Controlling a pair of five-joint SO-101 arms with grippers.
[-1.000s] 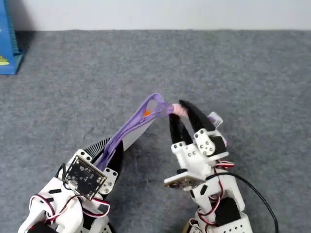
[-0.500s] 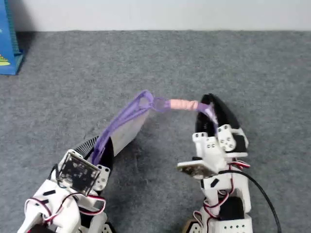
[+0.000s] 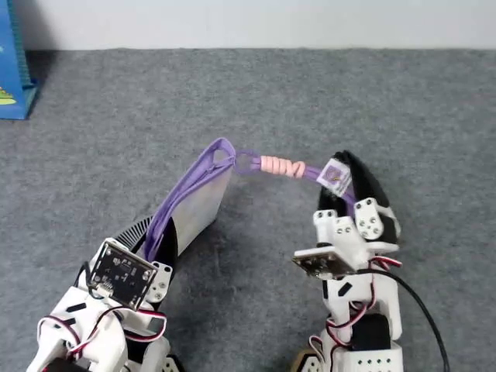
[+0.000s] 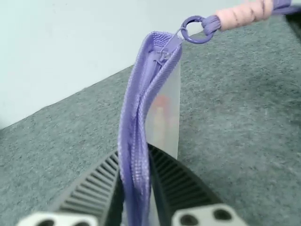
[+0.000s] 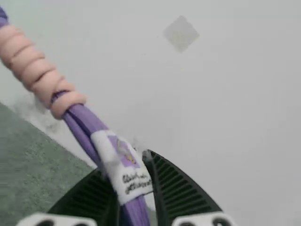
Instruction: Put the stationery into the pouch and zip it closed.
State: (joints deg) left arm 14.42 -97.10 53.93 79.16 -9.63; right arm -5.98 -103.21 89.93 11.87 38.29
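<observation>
A purple pouch (image 3: 194,203) with a clear side stands on edge, its zip run up to the far end. My left gripper (image 3: 164,235) is shut on the pouch's near end; in the left wrist view the purple zip band (image 4: 141,108) rises from between that gripper's (image 4: 136,162) fingers. From the zip's ring (image 3: 246,161) a pink coiled strap (image 3: 283,167) stretches taut to a purple cord with a white tag (image 3: 335,177). My right gripper (image 3: 342,186) is shut on that cord, the tag (image 5: 126,172) lying between its fingers. A pale pink item shows faintly through the clear side (image 4: 162,117).
A blue box (image 3: 12,70) stands at the far left by the white wall. Grey carpet (image 3: 372,101) covers the table, with open room behind and to the right of the pouch.
My right gripper has pulled the strap to the right, drawing it taut. The pouch's open far end, where something orange showed, has closed up. The left arm shifted slightly left.
</observation>
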